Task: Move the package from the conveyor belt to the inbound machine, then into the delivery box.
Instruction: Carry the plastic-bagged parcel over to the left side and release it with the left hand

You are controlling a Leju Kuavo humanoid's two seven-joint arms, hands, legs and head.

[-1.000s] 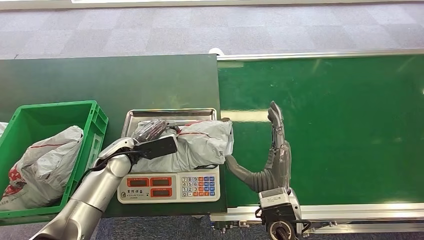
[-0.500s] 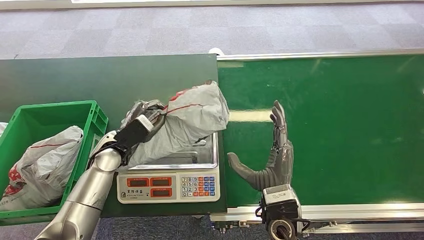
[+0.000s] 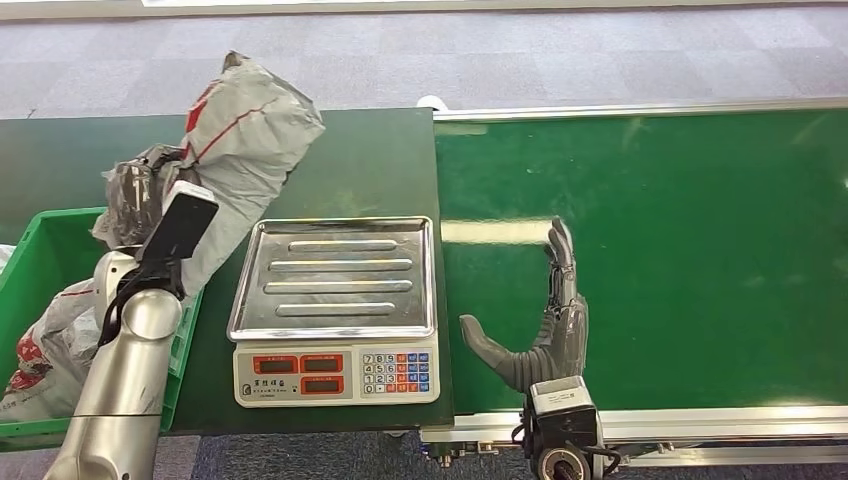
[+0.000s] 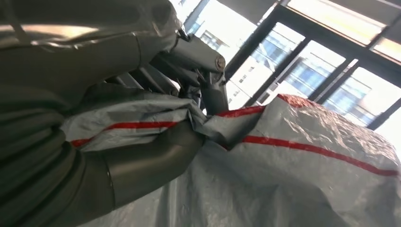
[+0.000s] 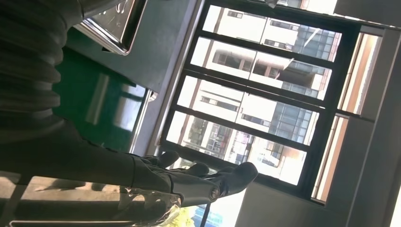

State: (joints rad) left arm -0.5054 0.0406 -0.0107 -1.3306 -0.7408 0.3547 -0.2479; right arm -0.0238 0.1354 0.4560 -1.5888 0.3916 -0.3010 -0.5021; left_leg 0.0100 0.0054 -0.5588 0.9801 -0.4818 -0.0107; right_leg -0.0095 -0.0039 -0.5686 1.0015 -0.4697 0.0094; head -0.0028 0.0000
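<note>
Above the far rim of the green plastic delivery crate [image 3: 60, 225], the left hand [image 3: 140, 200] clenches the crumpled grey plastic package [image 3: 245, 125], its long axis trailing toward one o'clock, crate at seven o'clock; the right hand [image 3: 545, 320] lies splayed, empty.

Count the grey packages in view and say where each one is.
2. One package is gripped by the left hand and held up above the green box. Another package lies inside that box, partly behind the left arm; more may be hidden beneath.
</note>
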